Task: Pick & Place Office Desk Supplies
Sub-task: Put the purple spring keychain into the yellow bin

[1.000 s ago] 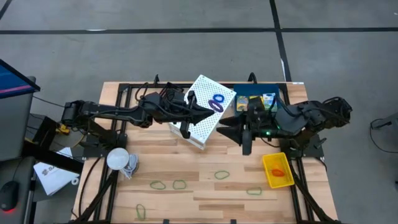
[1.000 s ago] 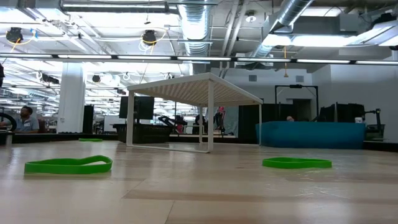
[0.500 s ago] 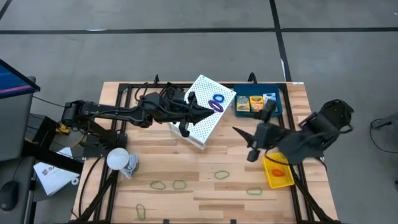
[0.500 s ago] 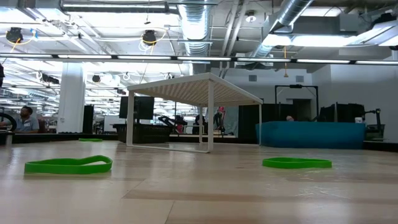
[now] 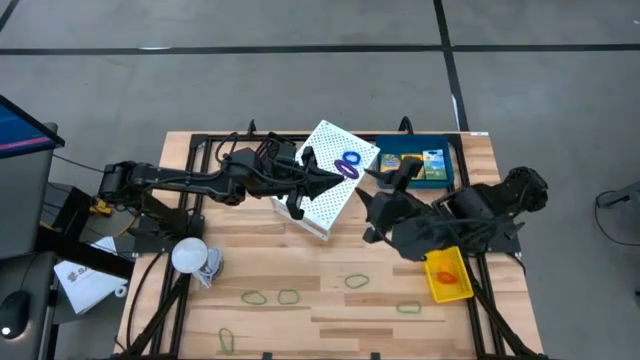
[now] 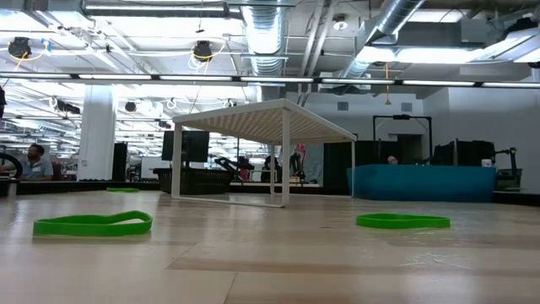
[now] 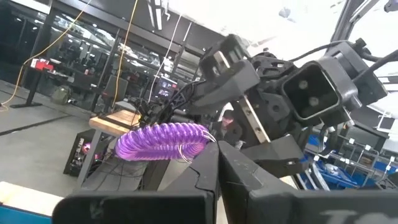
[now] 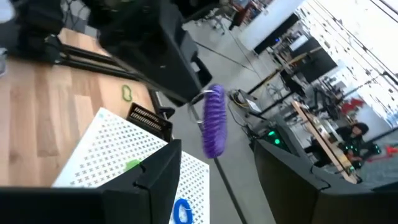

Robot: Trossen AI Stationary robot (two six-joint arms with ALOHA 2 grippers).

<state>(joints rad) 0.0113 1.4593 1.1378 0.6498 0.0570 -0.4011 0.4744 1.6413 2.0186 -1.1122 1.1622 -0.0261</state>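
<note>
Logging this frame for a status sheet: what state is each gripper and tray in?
left gripper: shut on purple coiled band
right gripper: open, empty
white perforated stand: upright, level
blue tray: upright, crayon packs inside
yellow tray: upright, orange band inside

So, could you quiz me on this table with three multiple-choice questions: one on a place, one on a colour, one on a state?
1. The crayon packs lie:
A. in the blue tray
B. in a red bucket
C. on the floor

2. The coil pinched by the left arm's fingers is:
A. white
B. purple
C. brown

3. The right arm's fingers are:
A. shut on a crayon pack
B. shut on a green band
C. open, holding nothing

Answers: 1 A, the packs sit inside the blue rim. 2 B, it shows purple in both wrist views. 3 C, an empty gap parts them.
</note>
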